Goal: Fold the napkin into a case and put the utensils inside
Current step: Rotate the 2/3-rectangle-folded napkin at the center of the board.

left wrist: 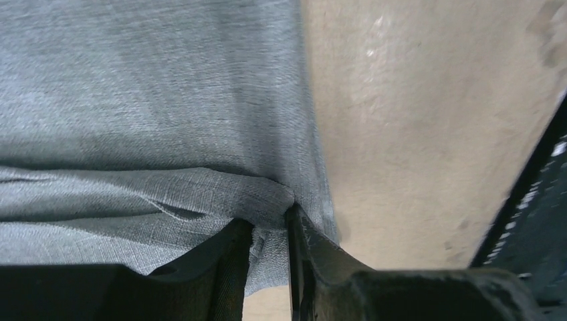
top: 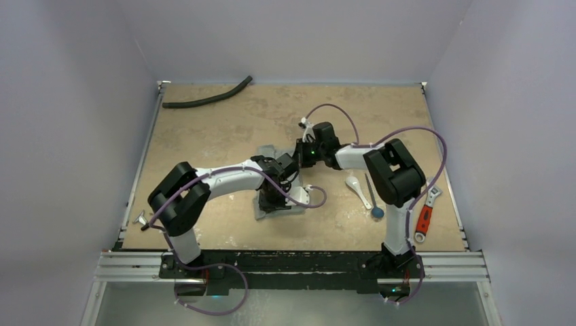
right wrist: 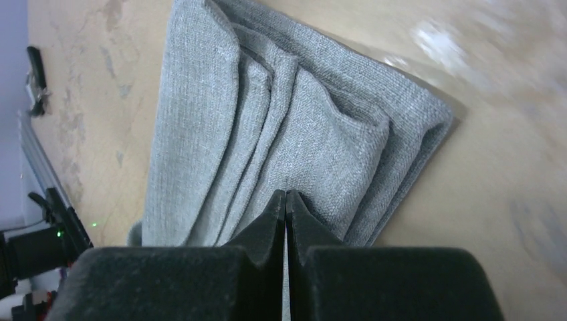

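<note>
Pale lavender walls box in a tan tabletop (top: pixel 224 129), and the grey napkin (right wrist: pixel 220 134) sits dead centre, bunched into several soft, uneven lengthwise folds, both arms crowded over it. Left fingers (left wrist: pixel 214 274) are down at the cloth's near end, at 6 o'clock of it, set narrow with a tuck of grey fabric caught between them right beside the cloth's edge, bare tabletop just past it. Right fingers (right wrist: pixel 264 231) come in at the cloth's 1 o'clock corner, pressed tight together with a thin sliver of grey running between them, tips buried where the folds meet. Off at 4 o'clock from the napkin, well apart from it, the small white spoon (top: pixel 356 187) lies flat, and just beside it the thin dark stick (top: pixel 370 190) lies with its round blue end toward the near edge. Further out at 4 o'clock, near the right rim, rests a red-handled wrench (top: pixel 424 219). Up at 11 o'clock, a black curved hose (top: pixel 204 101) lies along the far edge.
</note>
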### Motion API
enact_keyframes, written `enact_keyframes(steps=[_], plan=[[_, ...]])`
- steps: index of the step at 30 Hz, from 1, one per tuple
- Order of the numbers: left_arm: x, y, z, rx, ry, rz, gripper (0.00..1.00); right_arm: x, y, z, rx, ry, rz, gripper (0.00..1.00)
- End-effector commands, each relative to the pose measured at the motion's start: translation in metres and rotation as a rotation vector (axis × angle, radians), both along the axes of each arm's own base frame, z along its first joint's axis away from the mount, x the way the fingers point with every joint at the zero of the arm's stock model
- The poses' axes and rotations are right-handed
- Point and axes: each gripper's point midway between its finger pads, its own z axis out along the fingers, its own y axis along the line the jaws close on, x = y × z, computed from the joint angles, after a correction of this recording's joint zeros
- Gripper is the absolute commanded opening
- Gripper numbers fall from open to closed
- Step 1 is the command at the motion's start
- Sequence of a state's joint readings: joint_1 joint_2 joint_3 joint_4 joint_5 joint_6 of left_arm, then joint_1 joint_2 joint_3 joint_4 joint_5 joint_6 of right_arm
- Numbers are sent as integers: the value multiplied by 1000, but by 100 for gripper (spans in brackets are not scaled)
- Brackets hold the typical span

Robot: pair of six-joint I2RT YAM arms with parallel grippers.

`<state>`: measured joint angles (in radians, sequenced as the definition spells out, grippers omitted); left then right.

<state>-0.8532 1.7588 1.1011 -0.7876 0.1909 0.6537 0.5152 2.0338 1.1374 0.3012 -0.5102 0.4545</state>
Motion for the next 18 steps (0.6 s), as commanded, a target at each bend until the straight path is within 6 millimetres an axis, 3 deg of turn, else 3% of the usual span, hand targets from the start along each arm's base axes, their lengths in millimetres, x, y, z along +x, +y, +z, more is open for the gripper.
enact_keyframes(steps=[1, 7, 12, 18], plan=[[29, 29, -11, 135, -172, -189, 24, -5, -27, 3, -32, -7, -148, 0], [67, 42, -2, 166, -301, -272, 21, -41, -57, 0, -27, 36, -271, 0], [104, 40, 26, 105, -370, -247, 25, -54, -70, 11, -13, 25, -331, 0], [99, 17, 73, -54, -384, -233, 44, -51, -69, 27, 14, 8, -345, 0]])
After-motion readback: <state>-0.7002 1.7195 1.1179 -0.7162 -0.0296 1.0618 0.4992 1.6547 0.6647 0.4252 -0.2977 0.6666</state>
